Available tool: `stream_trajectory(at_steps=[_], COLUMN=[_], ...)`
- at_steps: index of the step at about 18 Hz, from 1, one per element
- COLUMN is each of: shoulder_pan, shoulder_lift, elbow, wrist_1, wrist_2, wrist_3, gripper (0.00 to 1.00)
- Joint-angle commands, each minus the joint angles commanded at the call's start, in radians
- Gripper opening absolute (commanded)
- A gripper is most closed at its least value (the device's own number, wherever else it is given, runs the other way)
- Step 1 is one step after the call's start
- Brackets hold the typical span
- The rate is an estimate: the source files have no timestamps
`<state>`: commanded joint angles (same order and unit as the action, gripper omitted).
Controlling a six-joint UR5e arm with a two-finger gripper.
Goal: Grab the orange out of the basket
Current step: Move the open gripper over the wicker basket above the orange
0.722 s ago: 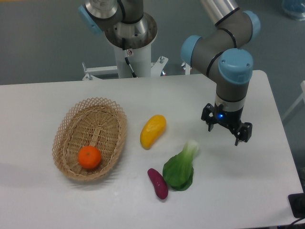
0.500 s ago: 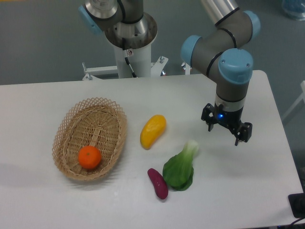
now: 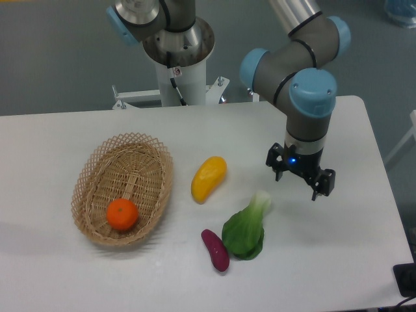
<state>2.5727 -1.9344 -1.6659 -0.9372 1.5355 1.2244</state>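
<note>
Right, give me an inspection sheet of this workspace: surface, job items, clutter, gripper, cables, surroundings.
Surface: white table, no spills seen.
Job's things: orange lies inside the wicker basket, toward its near end; basket sits on the table's left side.
Clutter: yellow mango-like fruit beside the basket; green leafy vegetable and purple eggplant close together nearer the front edge.
Gripper: gripper open, empty, on the right side of the table, far from the basket.
Cables: a black cable runs down the arm's pedestal.
Surroundings: grey floor behind the table; a dark object at the lower right corner, unclear.
</note>
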Motion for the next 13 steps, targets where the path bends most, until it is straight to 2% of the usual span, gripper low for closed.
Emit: stream_trajectory(at_steps=[5, 10, 13], shoulder_pan=[-0.072, -0.169, -0.2], shoulder_lift=[0.006, 0.005, 0.0], elbow=[-0.006, 0.003, 0.021], wrist_1=[0.003, -0.002, -0.002], wrist_2=[-0.003, -0.015, -0.09], wrist_3=[-0.143, -0.37, -0.5], gripper=[1.0, 1.0, 1.0])
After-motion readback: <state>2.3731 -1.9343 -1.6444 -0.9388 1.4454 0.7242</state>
